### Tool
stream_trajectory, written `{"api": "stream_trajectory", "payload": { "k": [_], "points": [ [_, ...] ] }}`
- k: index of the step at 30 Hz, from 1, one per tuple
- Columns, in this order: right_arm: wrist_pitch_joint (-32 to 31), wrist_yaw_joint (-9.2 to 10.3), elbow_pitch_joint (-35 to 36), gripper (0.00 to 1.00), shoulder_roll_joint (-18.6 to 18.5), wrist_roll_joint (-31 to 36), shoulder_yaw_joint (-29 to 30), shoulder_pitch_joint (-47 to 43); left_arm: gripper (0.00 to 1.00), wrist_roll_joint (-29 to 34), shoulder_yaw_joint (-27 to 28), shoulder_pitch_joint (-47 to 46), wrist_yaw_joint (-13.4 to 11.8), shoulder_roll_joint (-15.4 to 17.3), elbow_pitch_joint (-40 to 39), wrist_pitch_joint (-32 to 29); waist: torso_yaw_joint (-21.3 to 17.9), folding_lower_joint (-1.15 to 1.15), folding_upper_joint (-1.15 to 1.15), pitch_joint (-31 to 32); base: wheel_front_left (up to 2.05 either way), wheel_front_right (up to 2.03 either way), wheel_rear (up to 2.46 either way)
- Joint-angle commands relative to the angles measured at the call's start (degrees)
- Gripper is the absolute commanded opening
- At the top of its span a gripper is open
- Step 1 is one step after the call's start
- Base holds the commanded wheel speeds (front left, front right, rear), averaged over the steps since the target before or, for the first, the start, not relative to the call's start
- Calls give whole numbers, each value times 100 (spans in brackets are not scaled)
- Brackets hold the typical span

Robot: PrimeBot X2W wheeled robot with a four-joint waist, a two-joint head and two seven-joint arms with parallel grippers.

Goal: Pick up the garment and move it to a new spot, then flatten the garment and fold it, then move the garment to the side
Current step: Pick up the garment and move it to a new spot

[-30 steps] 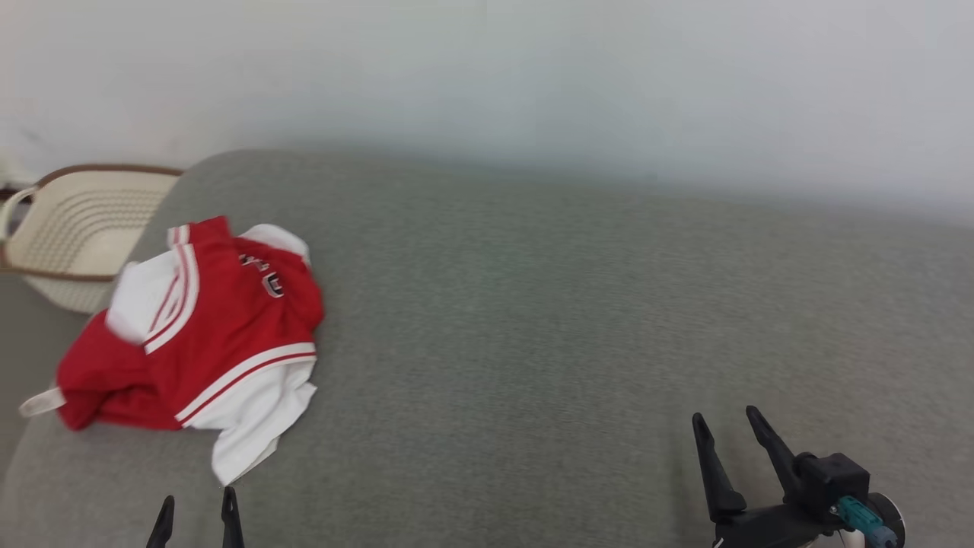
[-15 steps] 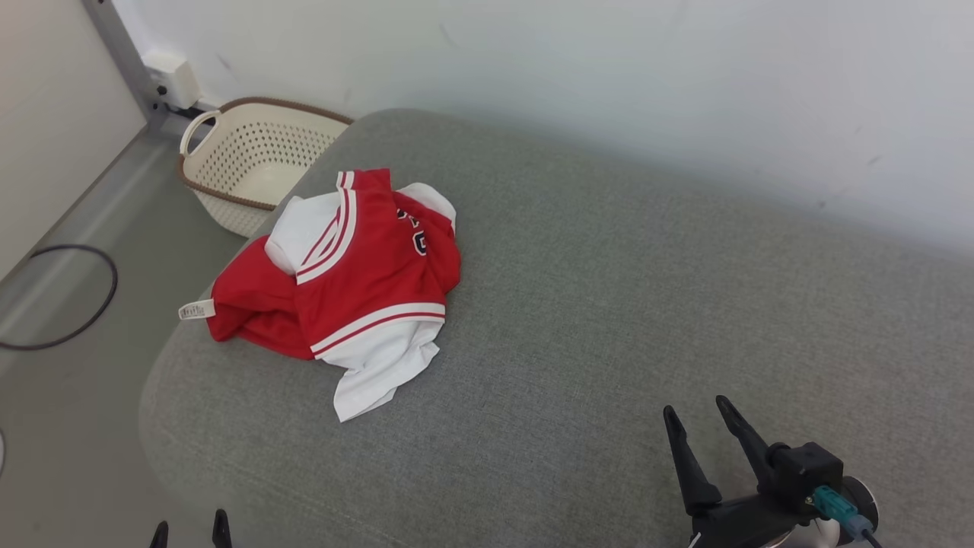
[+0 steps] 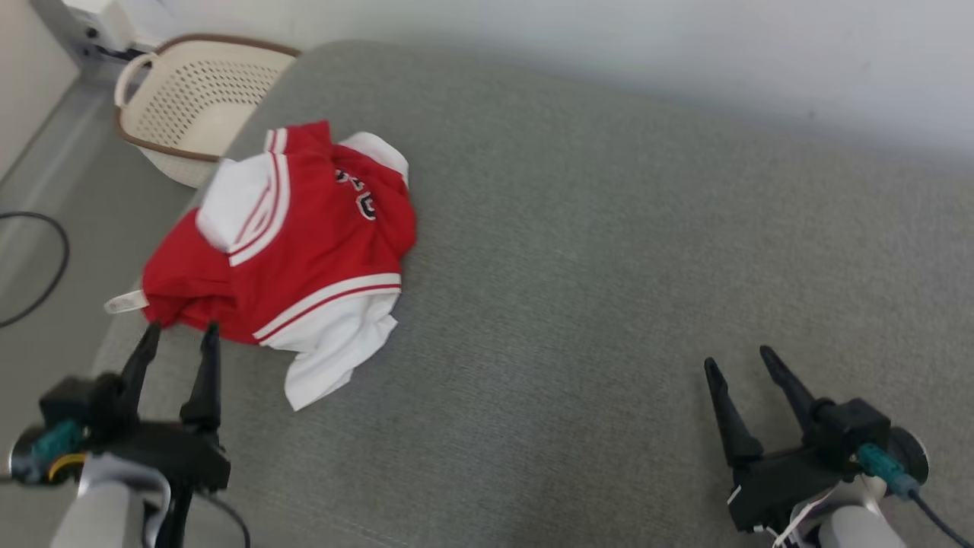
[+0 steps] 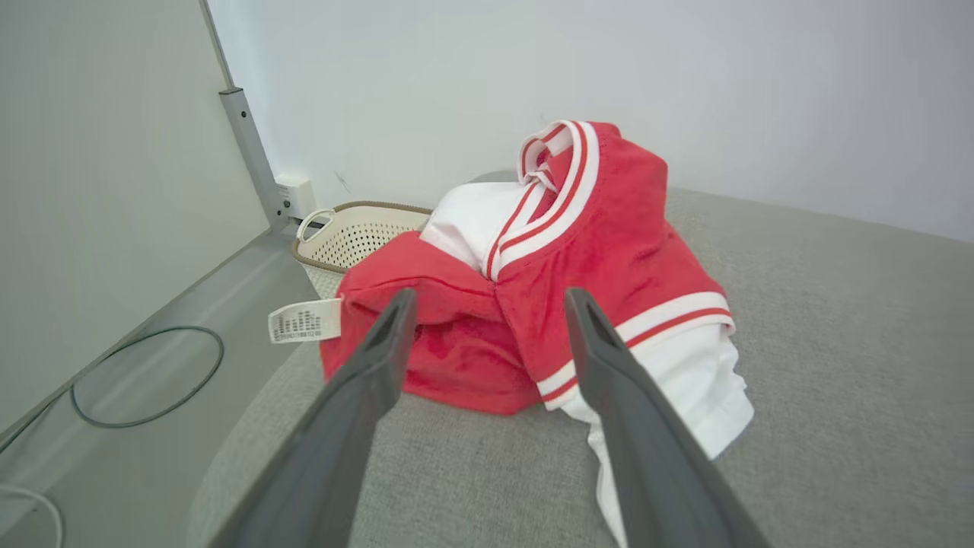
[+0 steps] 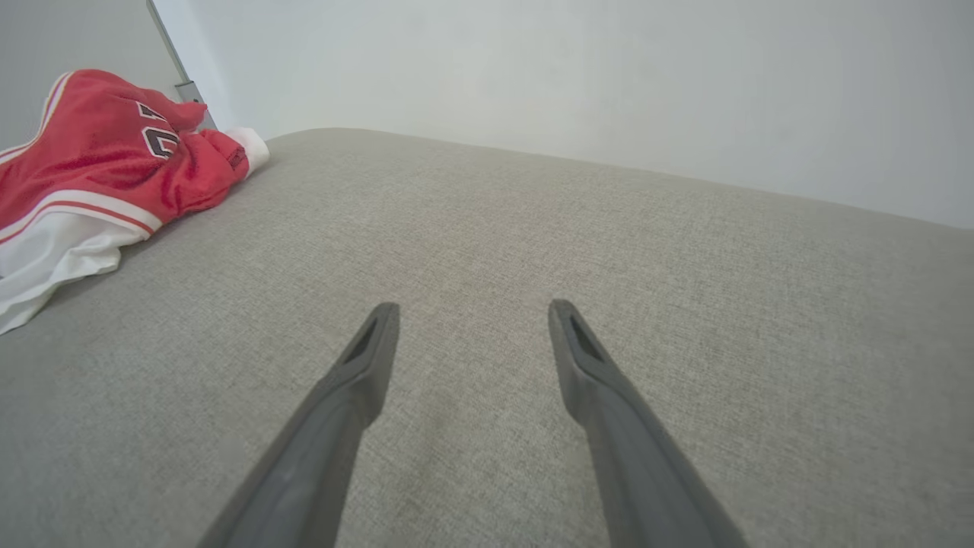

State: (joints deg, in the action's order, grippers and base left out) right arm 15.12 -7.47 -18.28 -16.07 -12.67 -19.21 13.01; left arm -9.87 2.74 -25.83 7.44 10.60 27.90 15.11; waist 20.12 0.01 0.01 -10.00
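A crumpled red and white garment [image 3: 297, 243] with striped trim lies near the left end of the grey cushion [image 3: 609, 251]. My left gripper [image 3: 181, 329] stands open just short of its near red edge, fingers pointing at it, nothing held. In the left wrist view the garment [image 4: 548, 281] bulks up right beyond the open fingers, a white label sticking out at its left. My right gripper [image 3: 736, 362] is open over bare cushion at the lower right, far from the cloth. The right wrist view has the garment [image 5: 99, 167] at its far left.
A cream perforated basket [image 3: 190, 103] with a brown rim stands on the floor beyond the cushion's left end. A dark cable [image 3: 38, 266] loops on the grey floor at the left. A white wall runs behind the cushion, whose wide middle and right are bare.
The camera has swung, shifting the whole picture. My left gripper has risen from the bottom edge up to the garment's near edge. The garment lies as before; both grippers stay open.
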Motion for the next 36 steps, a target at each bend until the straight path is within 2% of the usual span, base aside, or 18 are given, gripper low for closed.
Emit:
{"api": "stream_trajectory", "payload": {
  "k": [1, 6, 11, 16, 20, 23, 24, 25, 26, 30, 36],
  "points": [
    [4, -4, 37, 100, -45, -29, -6, 129, 100, -232, -272, -211, -9, 178, 102, 9, -485, -1, -1, -524, 0, 0, 0],
    [5, -4, 115, 100, -151, -45, -75, 297, 100, -1244, -1585, -989, -5, 1010, 614, 8, -718, -1, -1, -838, 0, 0, 0],
    [5, -4, 150, 100, -222, -84, -78, 394, 100, -2219, -2631, -1559, -4, 1629, 1067, -115, -884, -1, -1, -1024, 0, 0, 0],
    [3, -3, 134, 100, -288, -103, -80, 467, 100, -2894, -3305, -1919, -3, 1867, 1459, -388, -991, -1, -1, -1126, 0, 0, 0],
    [2, -3, 107, 100, -301, -154, -137, 536, 100, -3307, -3645, -2126, -3, 1939, 1778, -645, -1107, -1, -1, -1179, 0, 0, 0],
    [2, -3, 96, 100, -318, -170, -119, 598, 100, -3489, -3876, -2314, -3, 1950, 1853, -587, -1137, -1, -1, -1225, 0, 0, 0],
    [2, -3, 95, 100, -317, -175, -94, 600, 75, -3521, -3954, -2383, -3, 1970, 1860, -508, -1138, -1, -1, -1232, 0, 0, 0],
    [2, -2, 91, 100, -312, -178, -86, 604, 4, -3543, -4019, -2442, -3, 1998, 1874, -432, -1141, -1, -1, -1230, 0, 0, 0],
    [0, -1, 80, 100, -297, -183, -68, 606, 0, -3571, -4121, -2465, -3, 2018, 1890, -402, -1147, -1, -1, -1212, 0, 0, 0],
    [2, -1, 95, 100, -164, -233, 38, 542, 0, -3726, -4405, -2666, -3, 2142, 1766, -260, -1189, -1, -1, -1089, 0, 0, 0],
    [4, -1, 127, 100, 40, -256, 180, 466, 0, -3392, -4558, -3369, -2, 2457, 990, 6, -1221, -1, -1, -820, 0, 0, 0]
  ]
}}
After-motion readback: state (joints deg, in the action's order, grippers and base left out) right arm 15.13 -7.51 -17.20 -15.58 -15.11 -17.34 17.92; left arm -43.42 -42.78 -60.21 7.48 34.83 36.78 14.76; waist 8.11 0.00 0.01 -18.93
